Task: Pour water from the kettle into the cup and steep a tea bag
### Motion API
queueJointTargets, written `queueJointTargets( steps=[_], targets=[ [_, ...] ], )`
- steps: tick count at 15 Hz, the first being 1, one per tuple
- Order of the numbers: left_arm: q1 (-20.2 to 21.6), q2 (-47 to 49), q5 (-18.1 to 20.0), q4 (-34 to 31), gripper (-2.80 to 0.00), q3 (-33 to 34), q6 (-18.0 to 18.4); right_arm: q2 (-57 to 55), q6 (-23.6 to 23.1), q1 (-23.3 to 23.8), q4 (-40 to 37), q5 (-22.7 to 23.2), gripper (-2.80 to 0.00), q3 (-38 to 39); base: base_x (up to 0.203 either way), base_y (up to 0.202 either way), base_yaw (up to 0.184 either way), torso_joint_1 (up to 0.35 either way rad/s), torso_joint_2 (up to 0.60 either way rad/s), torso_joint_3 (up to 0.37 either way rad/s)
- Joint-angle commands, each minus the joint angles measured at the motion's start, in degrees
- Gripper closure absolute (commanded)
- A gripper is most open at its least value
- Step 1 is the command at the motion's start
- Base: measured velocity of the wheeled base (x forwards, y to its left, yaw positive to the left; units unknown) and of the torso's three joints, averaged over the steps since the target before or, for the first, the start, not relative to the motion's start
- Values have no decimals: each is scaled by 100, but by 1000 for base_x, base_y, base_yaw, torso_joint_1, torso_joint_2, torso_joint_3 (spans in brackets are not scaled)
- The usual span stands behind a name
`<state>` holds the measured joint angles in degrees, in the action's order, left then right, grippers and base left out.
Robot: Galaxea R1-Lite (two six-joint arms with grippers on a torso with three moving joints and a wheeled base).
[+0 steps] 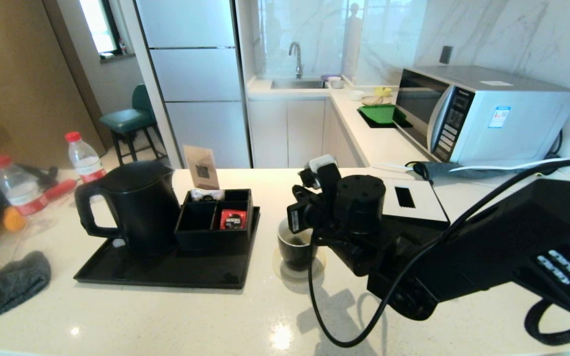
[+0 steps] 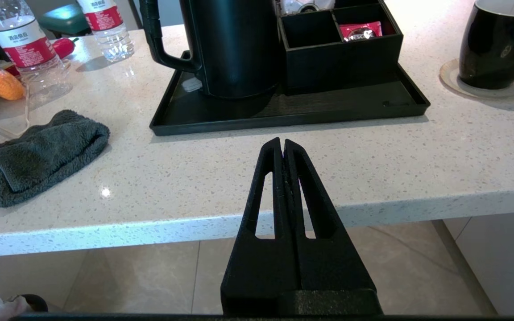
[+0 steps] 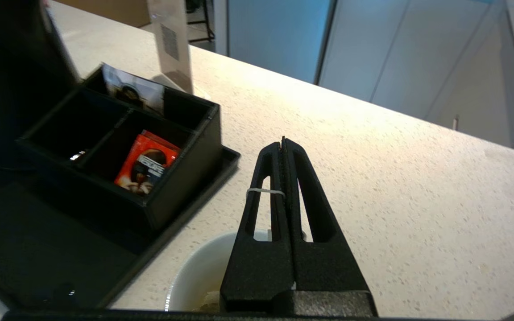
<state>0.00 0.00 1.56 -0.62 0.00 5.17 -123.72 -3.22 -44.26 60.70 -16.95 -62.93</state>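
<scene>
The black kettle (image 1: 134,207) (image 2: 234,44) stands upright on the left of a black tray (image 1: 166,269), handle turned left. To the tray's right the black cup (image 1: 295,249) (image 2: 498,49) sits on a round coaster. Its white inside (image 3: 194,272) holds pale yellowish water (image 3: 194,304). My right gripper (image 1: 301,207) (image 3: 283,145) hovers just above the cup, shut on a thin tag end, with the tea bag's white string (image 3: 263,191) looped over one finger. A pale bit of the pouch (image 3: 210,299) shows in the water. My left gripper (image 2: 282,145) is shut and empty, before the counter's front edge.
A black organiser (image 1: 215,217) on the tray holds a red sachet (image 1: 233,219) (image 3: 147,162). Two red-capped bottles (image 1: 84,158) and a grey cloth (image 1: 10,284) lie at the left. A white-topped box (image 1: 413,200) and a microwave (image 1: 483,113) stand at the right.
</scene>
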Motion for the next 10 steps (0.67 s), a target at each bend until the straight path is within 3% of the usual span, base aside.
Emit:
queueJointTargets(
  steps=[1,10],
  targets=[
    [0,0,2,1,0,0,2,-123,-3,-3,30,-63,0,8,0,0,0,0,0,0],
    [0,0,2,1,0,0,2,229,-3,14,-60,-68,0,-363,0,0,0,0,0,0]
  ],
)
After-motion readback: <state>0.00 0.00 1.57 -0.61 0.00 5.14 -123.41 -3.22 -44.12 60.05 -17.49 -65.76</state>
